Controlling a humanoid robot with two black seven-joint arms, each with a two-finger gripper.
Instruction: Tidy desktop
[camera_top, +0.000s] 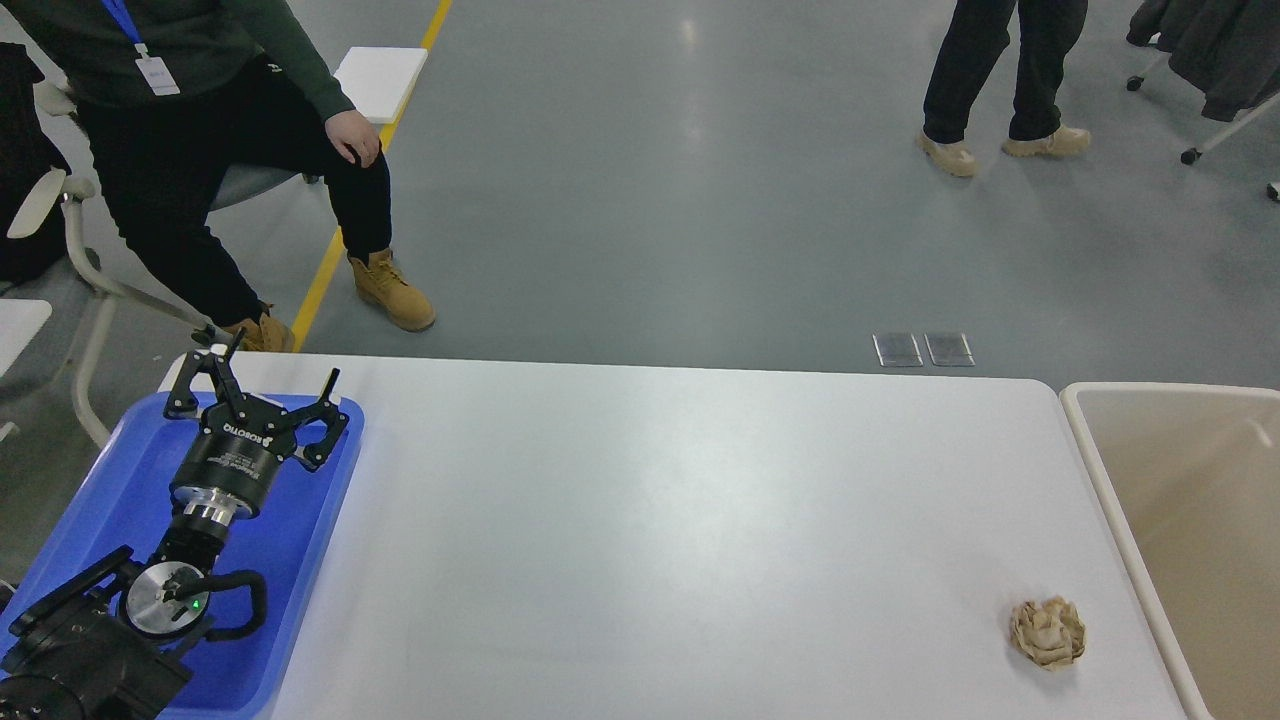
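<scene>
Desktop (660, 520): smooth glossy white. Tray (110, 490): shiny blue plastic. Wad (1047, 632): crumpled brown paper. My left gripper (270, 385): matt black, w/ metal wrist.

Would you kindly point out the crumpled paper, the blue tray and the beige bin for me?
crumpled paper (1047, 631), head view, middle of the wad.
blue tray (300, 540), head view, bare floor near its right side.
beige bin (1095, 470), head view, left rim.

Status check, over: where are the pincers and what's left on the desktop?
Left pincer open, empty, above blue tray. Right pincer out of view. Desktop: one crumpled paper wad near beige bin. Nothing blocking it.
</scene>
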